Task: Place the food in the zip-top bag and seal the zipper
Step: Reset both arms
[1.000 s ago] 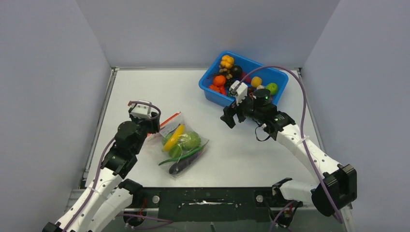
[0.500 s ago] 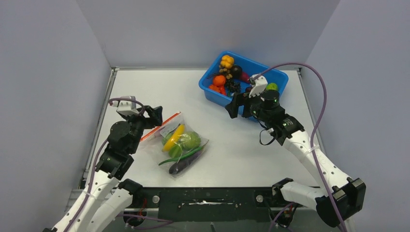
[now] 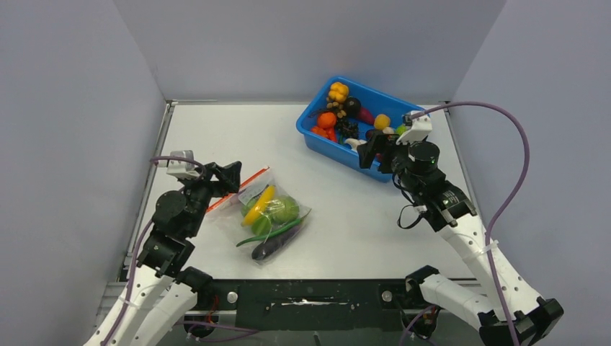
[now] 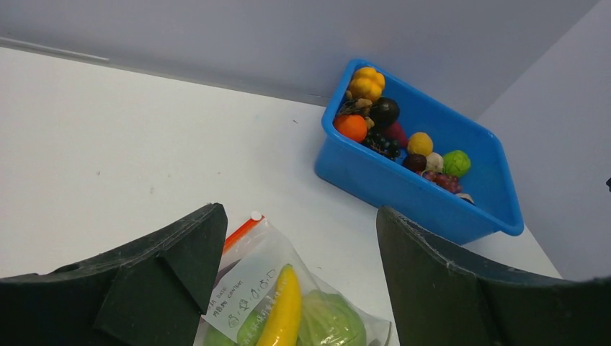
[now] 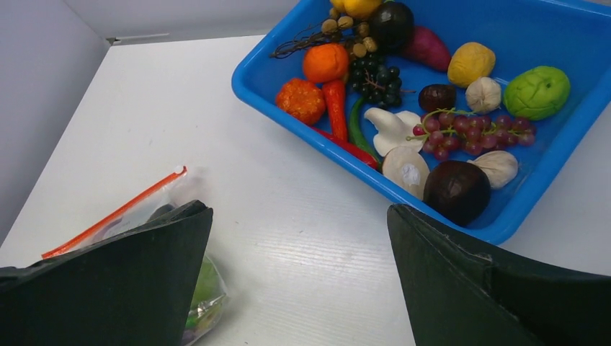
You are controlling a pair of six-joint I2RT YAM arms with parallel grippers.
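Note:
The clear zip-top bag (image 3: 272, 216) lies flat left of centre. It holds a yellow banana (image 3: 258, 205), a green round fruit (image 3: 284, 209), a long green pod (image 3: 272, 232) and a dark eggplant (image 3: 270, 249). Its red-orange zipper (image 3: 234, 189) runs along the upper-left edge. My left gripper (image 3: 229, 175) is open and empty high above the zipper's far end. In the left wrist view (image 4: 299, 216) the bag (image 4: 245, 277) and zipper (image 4: 240, 232) lie between the jaws. My right gripper (image 3: 371, 151) is open and empty by the bin's near wall.
A blue bin (image 3: 317, 135) at the back right holds several more toy foods. It also shows in the left wrist view (image 4: 389, 180) and the right wrist view (image 5: 252, 79). Grey walls enclose the table on three sides.
My left gripper has drawn back from the bag's zipper corner and opened wide. My right gripper has moved right and back, toward the blue bin. The bag has not moved.

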